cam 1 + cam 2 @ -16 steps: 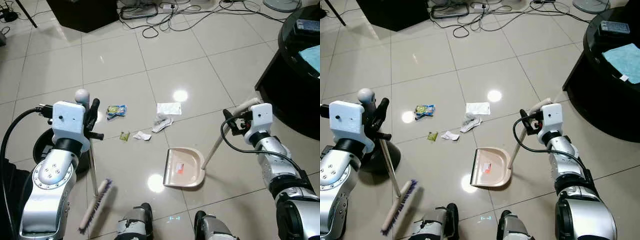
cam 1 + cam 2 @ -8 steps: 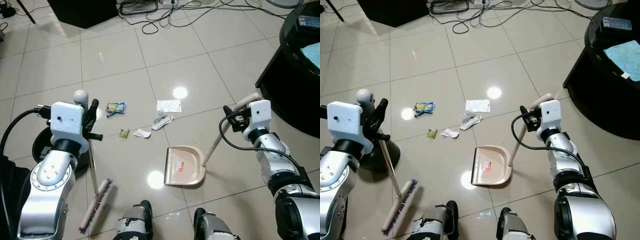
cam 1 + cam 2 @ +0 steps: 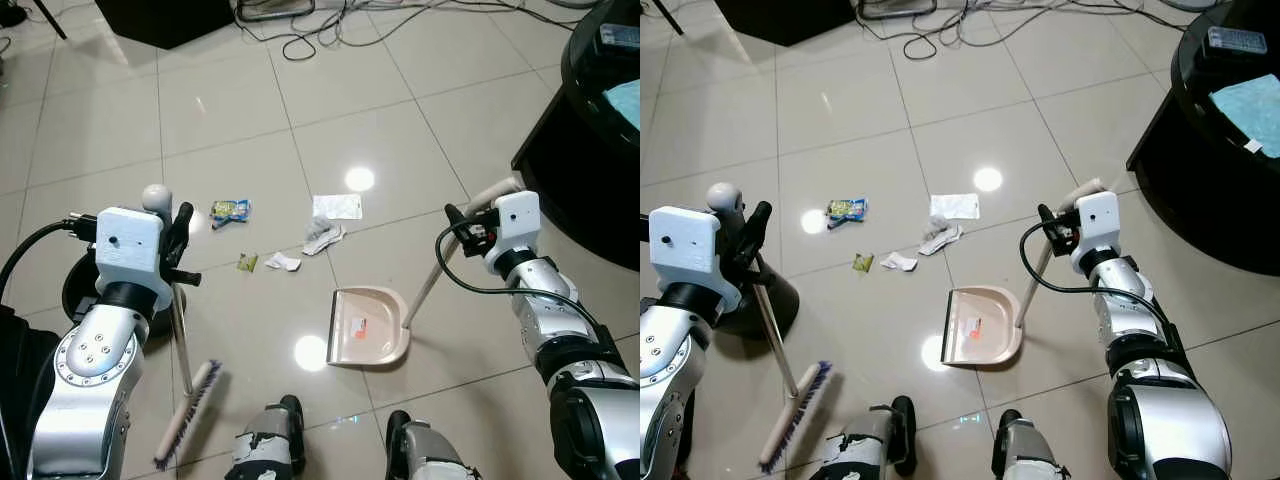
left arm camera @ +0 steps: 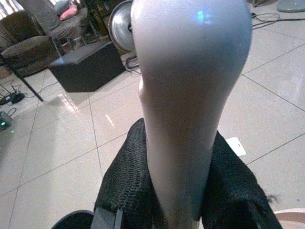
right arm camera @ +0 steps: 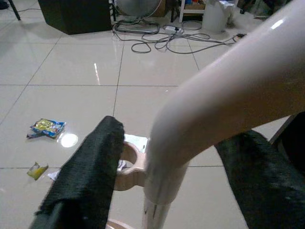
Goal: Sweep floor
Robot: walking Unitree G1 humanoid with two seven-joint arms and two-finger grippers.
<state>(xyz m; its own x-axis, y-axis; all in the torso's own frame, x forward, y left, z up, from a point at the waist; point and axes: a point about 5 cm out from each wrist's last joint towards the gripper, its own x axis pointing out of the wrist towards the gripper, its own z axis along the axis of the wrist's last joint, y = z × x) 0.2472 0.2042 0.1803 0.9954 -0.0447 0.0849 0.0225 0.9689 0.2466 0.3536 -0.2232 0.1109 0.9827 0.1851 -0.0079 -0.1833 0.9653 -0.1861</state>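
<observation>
My left gripper [image 3: 178, 236] is shut on the grey broom handle [image 4: 190, 86] near its rounded top. The broom's brush head [image 3: 186, 414] rests on the tiles by my left foot. My right gripper [image 3: 468, 222] is open around the beige dustpan handle [image 5: 224, 105], with a black finger [image 5: 88, 162] on each side. The dustpan [image 3: 368, 327] sits flat on the floor in front of me, its mouth facing left. Beyond it lies litter: a green-yellow snack packet [image 3: 229, 210], a white paper [image 3: 337, 206], a crumpled wrapper [image 3: 322, 236], a small green scrap [image 3: 247, 262] and a white scrap [image 3: 282, 263].
A black round table [image 3: 585, 160] with a blue cloth [image 3: 625, 100] stands at the right. Cables [image 3: 330, 25] and a black box [image 3: 165, 15] lie at the far side. A black round base [image 3: 82, 290] sits behind my left arm. My feet [image 3: 270, 445] are at the near edge.
The whole picture has shifted a little, so the camera moved. My left gripper keeps its hold, and the broom, dustpan and litter stay about where they were.
</observation>
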